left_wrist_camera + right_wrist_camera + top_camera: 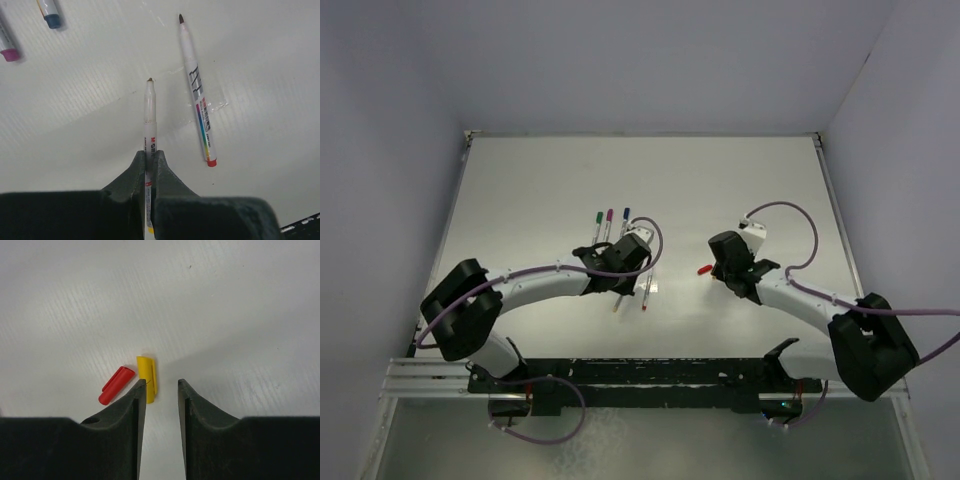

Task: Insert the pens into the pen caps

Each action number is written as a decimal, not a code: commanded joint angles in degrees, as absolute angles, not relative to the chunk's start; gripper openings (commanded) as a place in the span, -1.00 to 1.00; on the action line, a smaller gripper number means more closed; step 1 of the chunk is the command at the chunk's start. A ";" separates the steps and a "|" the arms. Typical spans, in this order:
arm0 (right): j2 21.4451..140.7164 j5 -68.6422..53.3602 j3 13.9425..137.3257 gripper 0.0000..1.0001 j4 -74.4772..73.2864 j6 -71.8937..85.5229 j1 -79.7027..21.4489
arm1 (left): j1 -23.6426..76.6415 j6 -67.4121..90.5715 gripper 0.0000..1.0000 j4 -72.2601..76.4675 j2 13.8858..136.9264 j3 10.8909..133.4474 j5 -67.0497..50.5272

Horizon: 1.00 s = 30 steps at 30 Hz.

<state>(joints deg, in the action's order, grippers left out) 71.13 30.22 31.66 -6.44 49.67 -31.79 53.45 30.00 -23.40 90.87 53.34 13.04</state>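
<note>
My left gripper [150, 152] is shut on a silvery-white pen [149, 117] with a yellow rear end, its bare tip pointing away over the table. A second uncapped pen [196, 90] with a red end lies just to its right. In the top view the left gripper [620, 258] is over these two pens [646, 297]. My right gripper [162, 385] is open and low over the table. A yellow cap [148, 376] lies flat at its left fingertip, and a red cap [116, 385] lies just left of that. The red cap [704, 269] also shows from above, beside the right gripper [728, 268].
Three capped pens, green [596, 222], purple [609, 219] and blue [625, 217], lie side by side behind the left gripper. The blue [50, 13] and purple [7, 48] ones show at the left wrist view's top left. The white table [520, 200] has raised edge rails.
</note>
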 commanded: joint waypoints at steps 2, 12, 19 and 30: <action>75.06 28.51 35.09 -0.30 -7.81 50.58 -31.55 | 53.79 30.91 -1.00 -23.90 85.47 53.62 13.35; 78.16 26.56 36.12 -0.31 -5.97 49.75 -31.55 | 53.77 31.33 -1.00 -23.49 85.30 52.93 13.45; 80.27 27.72 36.93 -0.32 -6.81 49.63 -31.49 | 53.73 31.29 -1.00 -23.04 86.03 53.09 13.10; 84.11 31.65 39.67 -0.33 -9.20 48.95 -31.55 | 53.67 31.29 -1.00 -22.86 86.30 52.78 13.07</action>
<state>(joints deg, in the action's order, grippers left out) 82.28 28.01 36.77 -7.18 49.30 -31.79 53.43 30.89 -24.03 86.54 52.90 13.04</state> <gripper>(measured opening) 0.341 0.028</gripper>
